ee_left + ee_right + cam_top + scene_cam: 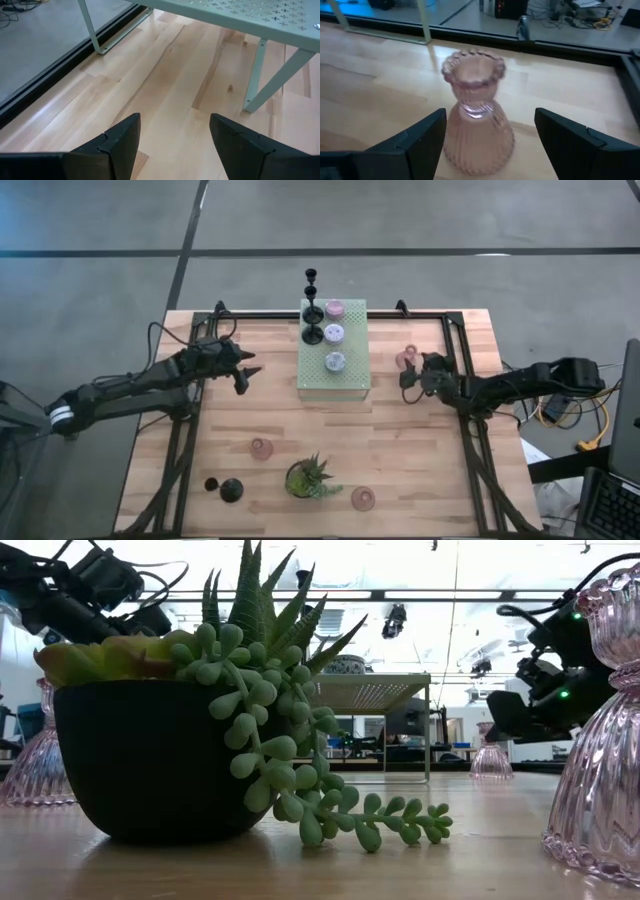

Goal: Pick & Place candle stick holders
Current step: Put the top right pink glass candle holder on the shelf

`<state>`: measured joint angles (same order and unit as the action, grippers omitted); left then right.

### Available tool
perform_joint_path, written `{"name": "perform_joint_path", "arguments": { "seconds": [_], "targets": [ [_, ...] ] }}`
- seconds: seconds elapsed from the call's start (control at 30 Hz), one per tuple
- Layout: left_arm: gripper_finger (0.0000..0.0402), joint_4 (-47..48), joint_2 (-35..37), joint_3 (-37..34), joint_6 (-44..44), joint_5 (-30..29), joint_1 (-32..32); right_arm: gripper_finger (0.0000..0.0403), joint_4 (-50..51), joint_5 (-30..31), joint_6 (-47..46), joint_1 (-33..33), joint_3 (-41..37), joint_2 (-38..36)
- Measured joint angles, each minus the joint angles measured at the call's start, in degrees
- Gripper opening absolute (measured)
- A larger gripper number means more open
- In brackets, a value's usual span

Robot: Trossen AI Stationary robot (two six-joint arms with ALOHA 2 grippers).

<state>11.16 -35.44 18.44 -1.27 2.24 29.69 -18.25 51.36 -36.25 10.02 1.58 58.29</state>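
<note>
A pink glass candle stick holder (477, 112) stands upright on its flared base on the wooden table at the right, also seen from above (406, 358). My right gripper (490, 120) (407, 376) is open, one finger on either side of the holder, and touches nothing that I can see. My left gripper (175, 125) (248, 375) hovers open over bare wood left of the pale green box (352, 385). On the box stand two black holders (312, 320), a pink one (334, 308) and two lilac-grey ones (335, 346).
Near the front edge stand a spiky plant in a dark pot (310, 477), two more pink holders (261, 447) (363, 498) and a black holder (231, 490). The green box rests on thin legs (260, 75). Bare wood lies between box and plant.
</note>
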Motion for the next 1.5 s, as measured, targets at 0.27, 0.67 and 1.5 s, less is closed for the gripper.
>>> {"name": "perform_joint_path", "arguments": {
  "seconds": [0.27,0.67,1.5],
  "targets": [
    [0.0243,0.0,0.0,0.0,1.3,0.0,0.0,0.0273,-11.7,-3.7,3.7,5.3,0.0,7.4],
    [0.0243,0.0,0.0,0.0,1.3,0.0,0.0,0.0219,-26.4,-7.8,3.9,7.3,0.0,19.4],
    [0.0243,0.0,0.0,0.0,1.3,0.0,0.0,0.0104,-26.9,-8.8,14.9,13.5,9.9,23.4]
  ]
}}
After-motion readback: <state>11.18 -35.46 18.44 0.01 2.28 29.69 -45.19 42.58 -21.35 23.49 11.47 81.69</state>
